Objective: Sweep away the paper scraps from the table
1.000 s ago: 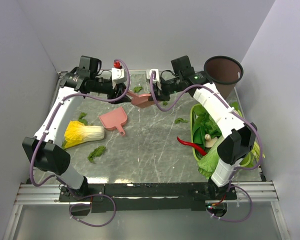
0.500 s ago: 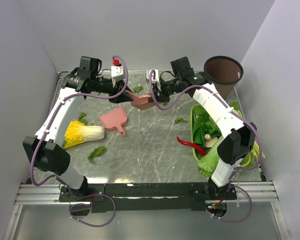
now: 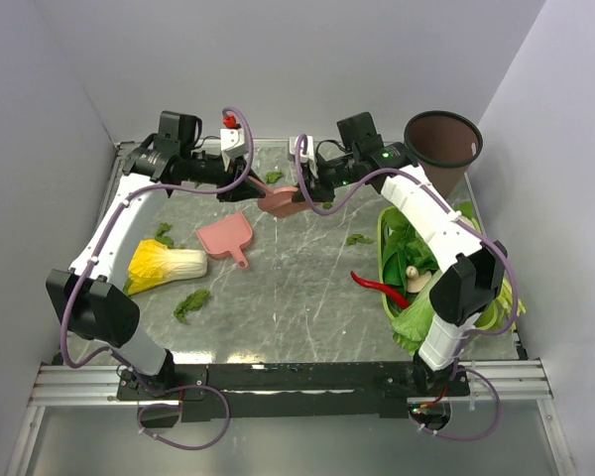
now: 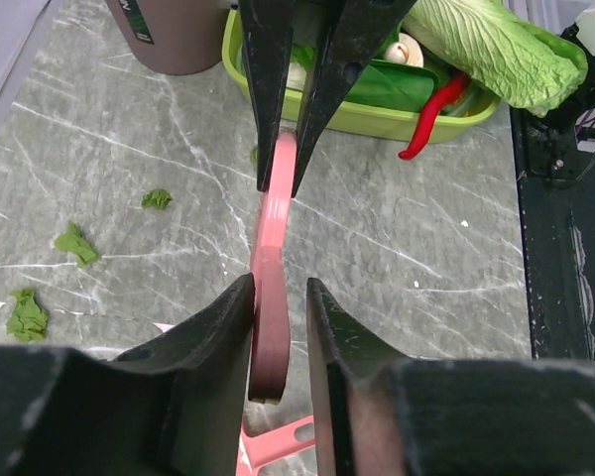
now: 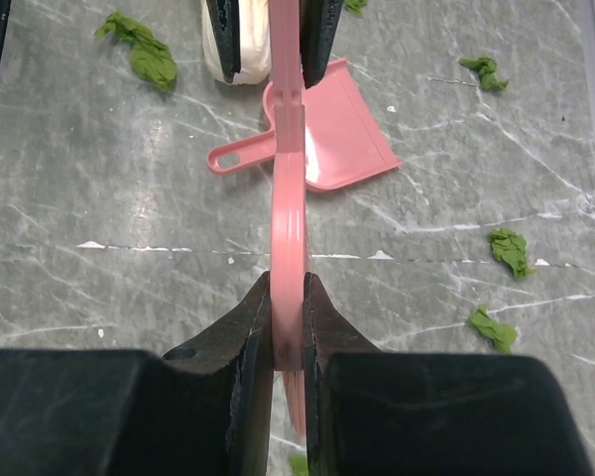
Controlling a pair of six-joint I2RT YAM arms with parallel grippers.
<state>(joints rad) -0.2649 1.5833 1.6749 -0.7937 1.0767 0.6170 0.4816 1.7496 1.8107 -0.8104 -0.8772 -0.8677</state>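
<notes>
Paper scraps (one partly hidden)

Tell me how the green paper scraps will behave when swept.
The paper scraps look crumpled and tiny, so probably light and floppy. On the smooth table they should slide before the pink brush, though some may flutter aside.

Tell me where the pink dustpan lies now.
In the top view, the pink dustpan lies left of centre on the table, beside the cabbage.
</notes>
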